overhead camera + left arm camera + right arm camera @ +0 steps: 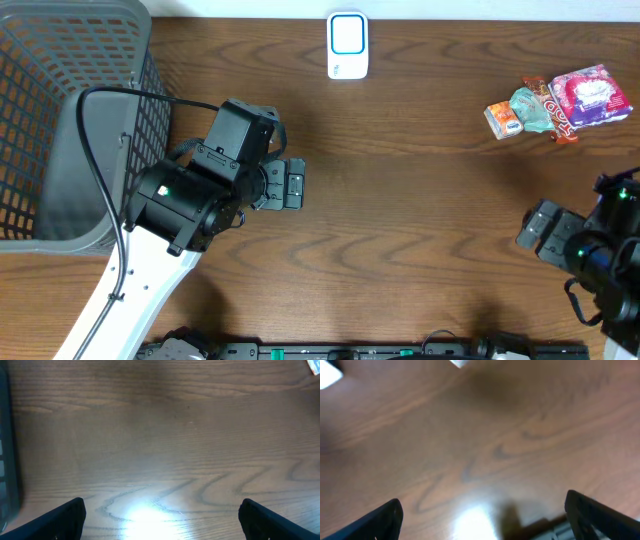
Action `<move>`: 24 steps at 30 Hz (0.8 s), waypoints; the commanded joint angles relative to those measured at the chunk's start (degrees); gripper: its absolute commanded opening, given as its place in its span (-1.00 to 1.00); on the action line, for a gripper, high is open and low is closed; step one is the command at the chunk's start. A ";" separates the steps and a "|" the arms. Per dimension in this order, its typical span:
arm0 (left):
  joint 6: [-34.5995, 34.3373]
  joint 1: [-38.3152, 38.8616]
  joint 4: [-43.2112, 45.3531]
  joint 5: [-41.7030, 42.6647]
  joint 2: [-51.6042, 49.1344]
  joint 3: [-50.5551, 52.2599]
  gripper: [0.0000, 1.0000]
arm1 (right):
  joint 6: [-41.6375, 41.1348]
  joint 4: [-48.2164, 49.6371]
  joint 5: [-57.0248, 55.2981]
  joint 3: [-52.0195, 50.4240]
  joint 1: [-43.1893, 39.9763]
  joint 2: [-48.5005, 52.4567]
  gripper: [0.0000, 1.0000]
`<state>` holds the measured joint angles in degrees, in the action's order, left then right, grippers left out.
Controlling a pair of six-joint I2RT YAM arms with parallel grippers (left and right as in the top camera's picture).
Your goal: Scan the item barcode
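Note:
Several small items lie in a cluster at the table's far right: a pink packet [590,97], a teal packet [530,108] and a small orange box [503,120]. A white barcode scanner with a blue face [348,45] stands at the back centre. My left gripper [291,185] hovers left of centre over bare wood, far from the items. In the left wrist view this gripper [161,517] is open with only table between its fingertips [67,517]. My right gripper [535,228] sits at the front right, below the items. Its wrist view shows the right gripper [485,515] open and empty. No barcode is visible.
A large grey mesh basket [40,60] fills the back left corner, right beside the left arm, with a black cable [100,180] running over its rim. A dark rail [360,350] runs along the front edge of the wooden table [420,200].

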<state>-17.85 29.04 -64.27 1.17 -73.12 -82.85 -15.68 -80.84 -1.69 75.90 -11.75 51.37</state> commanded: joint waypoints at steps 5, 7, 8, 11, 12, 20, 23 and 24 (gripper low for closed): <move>-0.07 0.20 -0.17 -0.31 0.13 -0.13 0.95 | 4.15 14.34 0.02 -11.47 7.89 -8.74 0.99; -0.07 0.20 -0.17 -0.31 0.13 -0.13 0.96 | 6.49 19.28 1.62 -16.50 9.07 -11.52 0.99; -0.07 0.20 -0.17 -0.31 0.13 -0.13 0.96 | 7.43 21.31 2.36 -18.62 9.38 -12.61 0.99; -0.07 0.20 -0.17 -0.31 0.13 -0.13 0.96 | 8.46 26.62 3.63 -25.94 9.79 -16.61 0.99; -0.07 0.20 -0.17 -0.31 0.13 -0.13 0.96 | 8.48 27.26 3.61 -28.06 9.81 -17.90 0.99; -0.07 0.20 -0.17 -0.31 0.13 -0.13 0.96 | 10.16 35.39 3.37 -40.79 10.27 -28.41 0.98; -0.07 0.20 -0.17 -0.31 0.13 -0.13 0.96 | 13.20 40.94 3.63 -45.62 10.84 -32.30 0.98; -0.07 0.20 -0.17 -0.31 0.13 -0.13 0.96 | 13.46 42.93 3.58 -47.32 11.13 -33.46 0.99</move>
<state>-17.85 29.04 -64.27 1.17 -73.12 -82.85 -5.67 -40.49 1.54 32.27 -1.52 20.71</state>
